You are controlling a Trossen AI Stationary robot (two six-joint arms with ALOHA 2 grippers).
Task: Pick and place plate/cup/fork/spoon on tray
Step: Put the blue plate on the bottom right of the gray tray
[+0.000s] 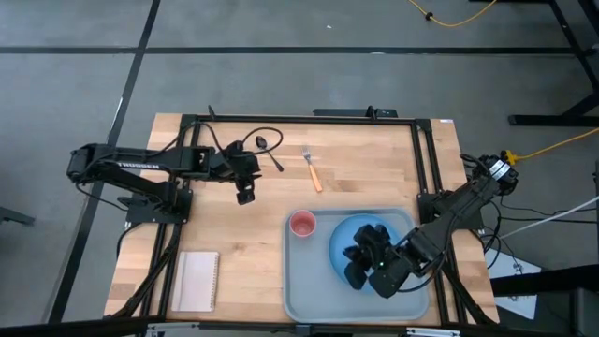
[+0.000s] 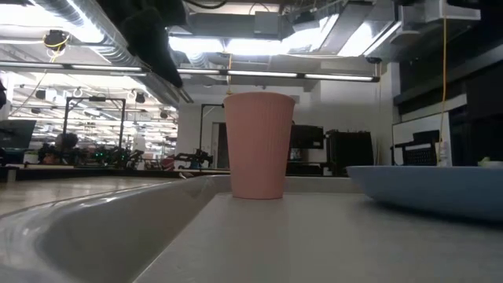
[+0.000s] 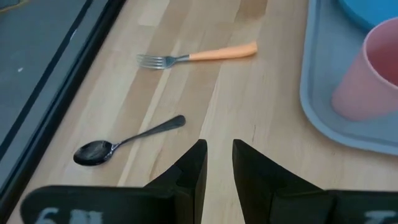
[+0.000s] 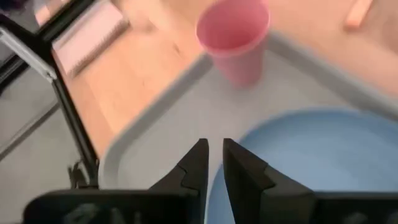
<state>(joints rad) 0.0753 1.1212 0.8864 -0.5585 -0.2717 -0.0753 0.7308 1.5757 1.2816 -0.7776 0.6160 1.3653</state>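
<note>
Wooden counter carries everything we need. We see the tray [image 1: 309, 285] near its front right corner, with the plate [image 1: 343, 241] lying flat in the tray's right half and the cup [image 1: 302, 224] standing upright in the tray's back left corner. Two pieces remain outside: the spoon [image 1: 269, 148] and the fork [image 1: 312, 168], both lying on bare wood near the counter's back edge, the spoon nearer the back left, the fork towards the middle, apart from each other.

Our left gripper [image 1: 244, 195] hovers over the counter just in front of the spoon, its fingers [image 3: 194, 171] drawn close together with only a thin slit between them and nothing held. Our right gripper [image 1: 363, 258] hangs over the plate inside the tray, fingers likewise nearly closed and empty.

We judge the spoon to be the step in hand. To do it well, we should first spread the left fingers wide, then turn the wrist so they straddle the thin handle [image 3: 149, 129] crosswise, not along it. We should come straight down until the tips nearly touch wood, since the handle lies flat and low. Pinching mid-handle should keep the bowl from swinging. The right arm had better clear the tray before we bring the spoon over, setting it in the open strip beside the cup.
</note>
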